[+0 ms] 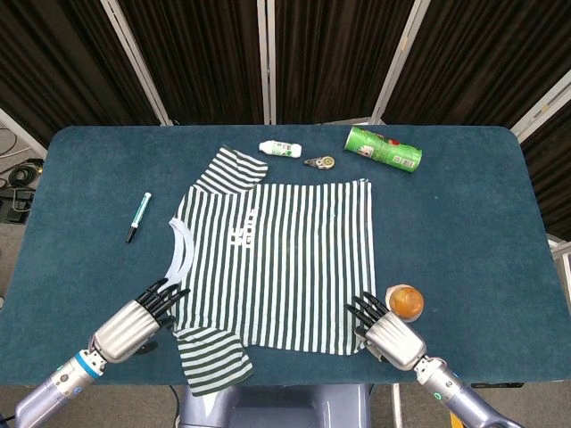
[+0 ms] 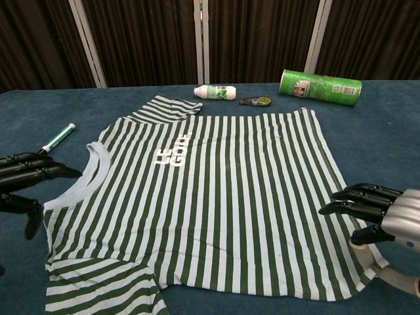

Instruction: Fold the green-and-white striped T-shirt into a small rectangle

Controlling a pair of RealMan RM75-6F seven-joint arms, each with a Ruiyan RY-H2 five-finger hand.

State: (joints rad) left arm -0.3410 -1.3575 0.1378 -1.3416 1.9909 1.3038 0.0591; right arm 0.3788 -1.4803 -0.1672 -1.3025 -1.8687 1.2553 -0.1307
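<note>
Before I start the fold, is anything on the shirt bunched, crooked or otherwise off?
Mostly flat. The striped T-shirt has one oddity: the far sleeve, near the small white bottle, looks slightly rumpled at its end. The near sleeve hangs over the table edge. Nothing looks spilled or damaged.

A table (image 1: 464,223) covered in dark teal cloth carried a striped T-shirt (image 1: 285,267) spread flat, a marker (image 1: 137,217), a small white bottle (image 1: 280,149), a tape measure (image 1: 318,162), a green can (image 1: 384,149) on its side, and an orange (image 1: 405,300).

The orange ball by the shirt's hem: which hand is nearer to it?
Right. The right hand sits just beside the orange ball; the left hand is across the striped T-shirt.
</note>
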